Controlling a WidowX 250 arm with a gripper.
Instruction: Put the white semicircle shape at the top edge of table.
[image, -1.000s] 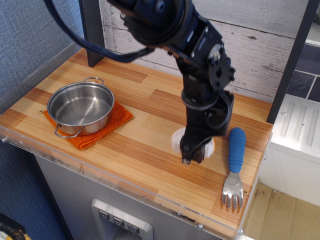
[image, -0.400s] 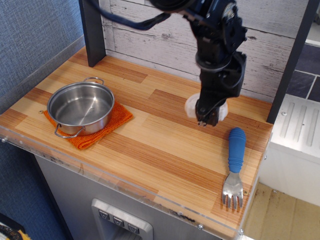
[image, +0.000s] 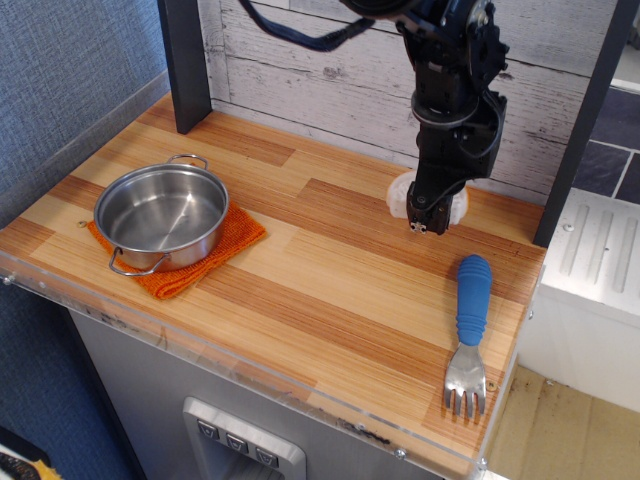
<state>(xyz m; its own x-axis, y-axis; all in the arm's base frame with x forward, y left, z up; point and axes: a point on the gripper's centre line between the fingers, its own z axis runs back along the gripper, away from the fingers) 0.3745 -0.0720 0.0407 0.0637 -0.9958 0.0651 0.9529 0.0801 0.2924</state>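
End effector (image: 421, 226) clamped on white semicircle shape (image: 400, 192), low over counter (image: 300, 290) beside back wall. You're holding it there because top edge is the drop spot.

A steel pot (image: 162, 213) sits on an orange cloth (image: 220, 247) (blue-handled fork (image: 469, 333) well apart).

Gripper (image: 425, 218) clamps the white semicircle shape (image: 400, 192) — near the table (image: 300, 280) back edge.
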